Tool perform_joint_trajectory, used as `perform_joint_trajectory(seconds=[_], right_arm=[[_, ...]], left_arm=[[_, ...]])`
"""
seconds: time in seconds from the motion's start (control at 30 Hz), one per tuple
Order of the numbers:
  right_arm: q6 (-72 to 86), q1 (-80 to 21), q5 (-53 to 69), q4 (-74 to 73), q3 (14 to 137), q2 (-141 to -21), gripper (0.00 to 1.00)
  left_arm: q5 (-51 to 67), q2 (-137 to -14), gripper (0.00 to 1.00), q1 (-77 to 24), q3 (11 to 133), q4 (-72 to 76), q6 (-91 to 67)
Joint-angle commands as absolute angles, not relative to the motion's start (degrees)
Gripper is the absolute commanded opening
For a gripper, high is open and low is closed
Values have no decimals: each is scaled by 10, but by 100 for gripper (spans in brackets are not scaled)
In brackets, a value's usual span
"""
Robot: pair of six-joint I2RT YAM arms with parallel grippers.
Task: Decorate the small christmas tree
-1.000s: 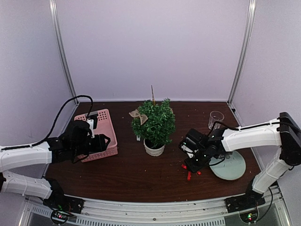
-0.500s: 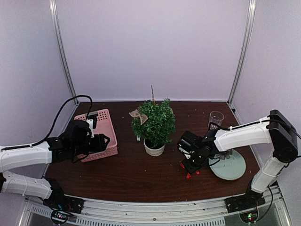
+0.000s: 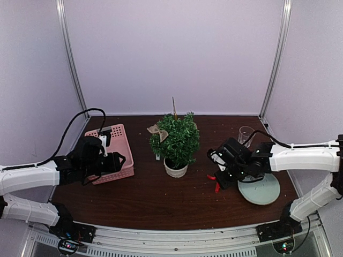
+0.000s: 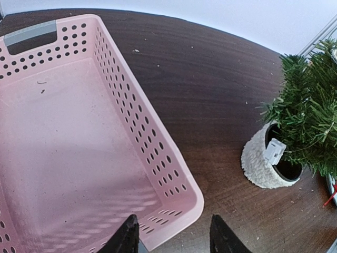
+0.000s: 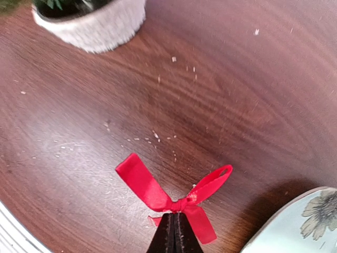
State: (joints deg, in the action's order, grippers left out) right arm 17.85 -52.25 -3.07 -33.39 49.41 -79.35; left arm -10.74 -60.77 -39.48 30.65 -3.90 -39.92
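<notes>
Right hand [image 5: 174, 231]: clenched on the red bow [image 5: 174, 194]. In the wrist view the two fingers meet at the knot, with loops and tails fanned out above them.
Left hand [image 4: 171, 238]: released, fingers apart with nothing between them, hanging over the near corner of the basket [image 4: 131, 121] at the left of the overhead view.
Tree [image 3: 176, 138]: centre of the overhead view, upright in its white pot [image 3: 176, 169], with a tan bow [image 3: 157, 130] already on its upper-left branches. Your right hand sits right of the pot, apart from it.
Bow height: the red bow is clear of the worktop [image 3: 144, 201].
Step, as I judge it: carry the red bow to the foliage and seat it.
Risk, grip: you hold only the knot, at the very fingertips. Ribbon looks slick, so a quick swing could pull it free.
Risk, tree: nothing braces the pot. A sideways push into the branches could slide or tip it.
Risk, release: no hook shows on the red bow. If you open on the outer needles, it may drop to the worktop.
Risk, neighbours: the plate [image 3: 265, 191] lies just beside your right hand, and the glass [image 3: 246, 134] stands above it in the frame. A wide arc could clip either.
</notes>
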Motion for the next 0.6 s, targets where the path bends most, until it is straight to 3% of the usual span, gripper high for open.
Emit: perform_joint_trajectory(seconds=[0.0,0.2,0.57], right_arm=[[144,-522,-62,-309,485,-731,0],[89,-521,-60,-211,495,-655,0],[53,-520,18,-141,580,-713,0]], left_arm=[[-100,-610,45,-388,312,-10,-389],[-95,-612,45,-385,315,-6,-389],[-92,-620,45,-379,322,-6,-386]])
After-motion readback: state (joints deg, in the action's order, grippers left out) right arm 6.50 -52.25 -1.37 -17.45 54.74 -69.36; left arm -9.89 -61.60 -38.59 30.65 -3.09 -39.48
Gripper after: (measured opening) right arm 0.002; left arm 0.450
